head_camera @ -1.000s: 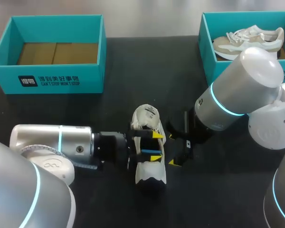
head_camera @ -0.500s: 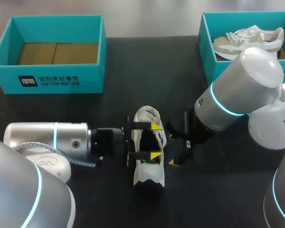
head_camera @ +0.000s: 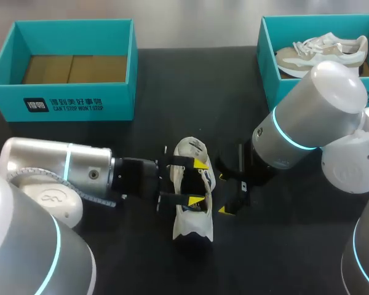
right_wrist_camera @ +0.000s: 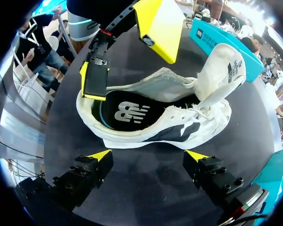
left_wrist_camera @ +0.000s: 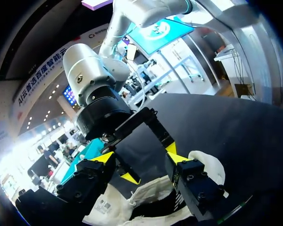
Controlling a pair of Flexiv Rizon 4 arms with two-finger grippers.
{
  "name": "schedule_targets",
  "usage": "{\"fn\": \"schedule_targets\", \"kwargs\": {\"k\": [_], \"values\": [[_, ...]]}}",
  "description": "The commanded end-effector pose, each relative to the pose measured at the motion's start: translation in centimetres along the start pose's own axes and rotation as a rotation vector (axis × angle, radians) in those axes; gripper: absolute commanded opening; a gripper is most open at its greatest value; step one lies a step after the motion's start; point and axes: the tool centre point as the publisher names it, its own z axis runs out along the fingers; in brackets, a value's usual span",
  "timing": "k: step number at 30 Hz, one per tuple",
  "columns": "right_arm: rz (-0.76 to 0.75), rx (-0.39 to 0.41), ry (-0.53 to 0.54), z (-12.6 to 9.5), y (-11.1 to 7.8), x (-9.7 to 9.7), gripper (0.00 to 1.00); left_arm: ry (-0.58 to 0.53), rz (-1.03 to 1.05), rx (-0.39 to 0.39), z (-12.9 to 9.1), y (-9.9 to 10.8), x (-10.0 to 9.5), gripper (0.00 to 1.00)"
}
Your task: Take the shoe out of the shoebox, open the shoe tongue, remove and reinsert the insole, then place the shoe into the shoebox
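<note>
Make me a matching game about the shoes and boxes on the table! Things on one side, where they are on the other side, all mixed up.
Things:
1. white shoe
2. beige shoe
3. black insole
4. left shoebox

Places or states:
A. inside the white shoe
B. has no shoe in it
C. lying in the right shoebox
D. on the black table, outside both boxes

Pairs: 1-D, 2-C, 3-A, 4-B.
</note>
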Motion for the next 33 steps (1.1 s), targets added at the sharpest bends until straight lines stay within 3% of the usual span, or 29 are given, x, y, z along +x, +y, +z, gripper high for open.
{"fn": "schedule_targets", "kwargs": {"k": [1, 11, 16, 17, 23, 31, 33], "values": [[0.006, 0.012, 0.001, -0.9, -1.5, -0.3, 1.00, 0.103, 0.015, -0.002, -2.2, -0.3, -0.3, 0.70], [-0.006, 0.032, 0.017, -4.7, -4.8, -1.1, 1.00, 0.252, 0.069, 0.001, -5.5, -0.3, -1.1, 0.69], [-0.028, 0.043, 0.011, -6.2, -5.6, -1.4, 1.00, 0.336, 0.119, 0.013, -6.7, -0.7, -1.6, 0.72], [-0.051, 0.021, 0.013, -6.4, -5.7, -1.4, 1.00, 0.360, 0.131, 0.017, -6.9, -0.8, -1.7, 0.77], [-0.051, 0.021, 0.013, -6.4, -5.7, -1.4, 1.00, 0.461, 0.190, -0.015, -8.5, -1.7, -2.7, 0.69], [-0.051, 0.021, 0.013, -6.4, -5.7, -1.4, 1.00, 0.609, 0.212, -0.056, -11.0, -2.5, -3.6, 0.67], [-0.051, 0.021, 0.013, -6.4, -5.7, -1.4, 1.00, 0.643, 0.215, -0.085, -11.7, -2.3, -3.8, 0.75]]}}
